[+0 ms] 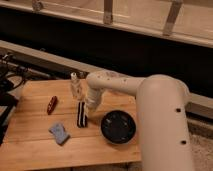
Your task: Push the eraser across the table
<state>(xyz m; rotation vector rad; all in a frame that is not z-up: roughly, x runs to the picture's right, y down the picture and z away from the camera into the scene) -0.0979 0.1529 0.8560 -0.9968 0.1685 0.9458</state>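
End effector (83, 101) apparently touches eraser (81, 114), beside dark bowl (118, 126).

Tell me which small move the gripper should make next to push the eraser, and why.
Probably a short push leftward in the picture. The gripper is low beside the eraser's right side, the bowl blocks the other way, and the table continues to the left.
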